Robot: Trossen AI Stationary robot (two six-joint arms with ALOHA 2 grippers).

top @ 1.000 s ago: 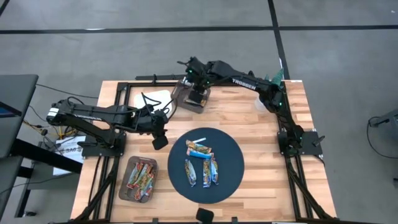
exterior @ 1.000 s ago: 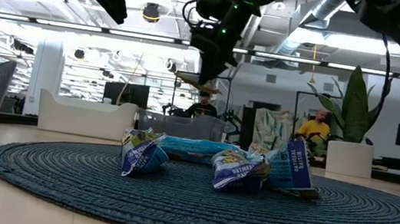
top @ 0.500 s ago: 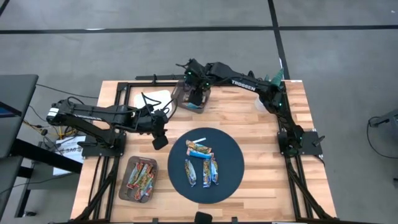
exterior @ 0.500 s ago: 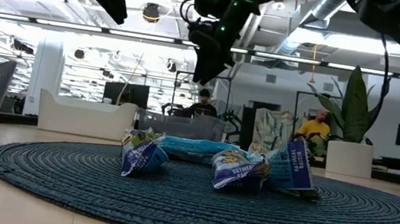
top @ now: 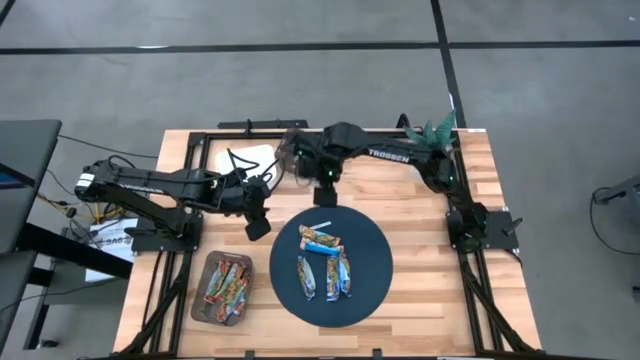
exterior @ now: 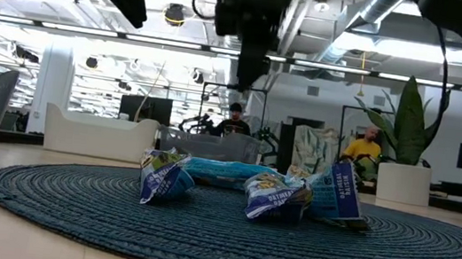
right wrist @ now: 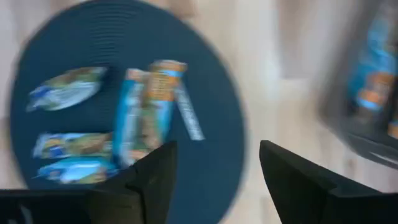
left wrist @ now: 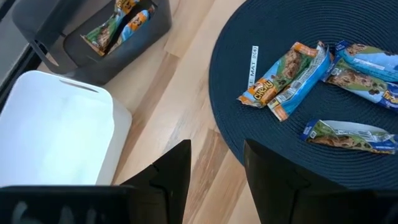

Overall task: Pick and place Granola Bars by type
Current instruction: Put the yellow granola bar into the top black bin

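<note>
A: Since the earlier frame, right gripper (top: 324,186) has swung off the far bin (top: 290,152) toward the mat (top: 372,285), centre frame; fingers (right wrist: 152,177) apart, empty.

B: Left gripper (top: 257,226)?

A: Hovers left of mat, fingers (left wrist: 174,174) apart, empty.

B: Risk?

A: Granola Bars (top: 325,265) lie overlapped mid-mat; a pinch may drag a neighbour or take the wrong type.

B: Counts?

A: Two arms, three bins, one mat; roughly six bars there, more binned, exact count unclear; one white strip (left wrist: 252,62).
</note>
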